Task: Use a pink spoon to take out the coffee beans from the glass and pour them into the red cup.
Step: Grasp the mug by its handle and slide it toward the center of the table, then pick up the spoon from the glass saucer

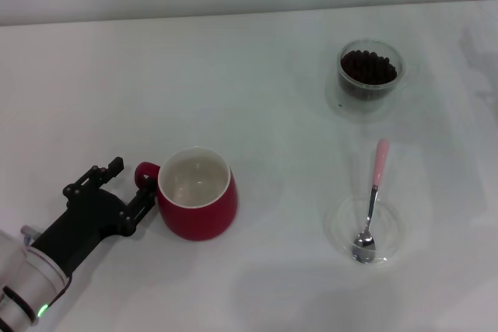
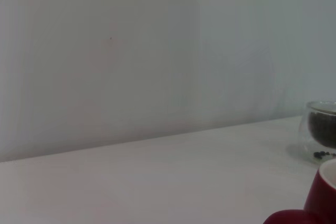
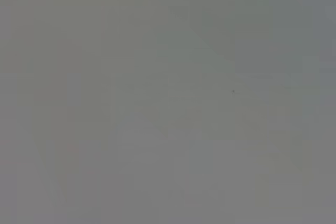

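The red cup (image 1: 198,207) stands upright at the front left in the head view, its white inside bare, its loop handle (image 1: 145,170) pointing left. My left gripper (image 1: 132,179) is open right at that handle, one finger on each side of it and not closed on it. The glass (image 1: 370,75) with coffee beans (image 1: 369,66) stands at the back right. The pink spoon (image 1: 375,192) lies with its bowl in a shallow clear dish (image 1: 389,227) and its handle pointing away. The left wrist view shows the cup's edge (image 2: 320,198) and the glass (image 2: 320,132). My right gripper is out of view.
The white table (image 1: 257,99) ends at a pale wall (image 2: 157,51) behind. A small dark speck (image 1: 340,104) lies beside the glass. The right wrist view shows only a plain grey surface.
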`<state>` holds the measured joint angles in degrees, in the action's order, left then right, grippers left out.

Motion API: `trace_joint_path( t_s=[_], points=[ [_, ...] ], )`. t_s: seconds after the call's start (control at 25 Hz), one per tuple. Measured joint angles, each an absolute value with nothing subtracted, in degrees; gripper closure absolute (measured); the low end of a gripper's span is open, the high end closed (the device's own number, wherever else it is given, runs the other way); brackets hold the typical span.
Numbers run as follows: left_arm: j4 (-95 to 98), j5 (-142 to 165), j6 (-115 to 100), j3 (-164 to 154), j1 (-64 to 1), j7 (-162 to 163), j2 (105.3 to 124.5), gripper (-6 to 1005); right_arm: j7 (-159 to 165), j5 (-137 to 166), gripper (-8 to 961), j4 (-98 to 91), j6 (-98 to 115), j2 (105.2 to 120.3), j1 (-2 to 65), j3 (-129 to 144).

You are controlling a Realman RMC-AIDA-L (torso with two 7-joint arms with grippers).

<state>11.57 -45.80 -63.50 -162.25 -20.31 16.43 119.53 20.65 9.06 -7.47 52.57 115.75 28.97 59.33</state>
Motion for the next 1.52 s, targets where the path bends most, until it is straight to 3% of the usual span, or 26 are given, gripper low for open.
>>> trace_joint_path(
  t_s=[0.12,0.32,0.52,0.88,1.08,1.2,1.32,1.52],
  points=[
    [11.59,-45.81,-63.53,-162.25,-20.21,16.43,119.53,497,20.65,9.06,109,-7.47,52.57,115.75,28.82,59.33],
    [12.16,-45.8,-63.64,-162.25,-19.25,15.28,119.5,291,20.65,9.04,108,-7.49,52.69,115.75,28.59,59.33],
    [12.84,-45.68,-65.86,-162.26,-17.25,12.79,119.47,194,20.65,8.98,108,-7.49,53.81,115.74,28.29,59.32],
    [12.42,-48.37,-72.32,-162.17,-12.19,12.5,119.23,199,21.73,9.03,108,-7.47,53.98,115.62,28.27,59.57],
    [11.42,-56.3,-79.96,-162.16,-7.77,12.48,119.2,201,32.45,9.36,108,-9.15,53.6,114.41,26.13,64.58],
    [10.36,-61.2,-83.62,-162.15,-6.6,12.48,119.3,204,44.72,11.73,109,-11.24,53.19,111.99,23.71,68.88],
    [10.12,-65.57,-84.61,-162.15,-6.56,12.48,119.25,206,59.84,17.05,109,-11.71,53.25,108.26,22.25,72.49],
    [9.66,-70.98,-84.51,-162.15,-8.19,12.48,119.26,207,88.45,35.83,108,-11.02,58.8,99.48,21.69,77.27]
  ],
)
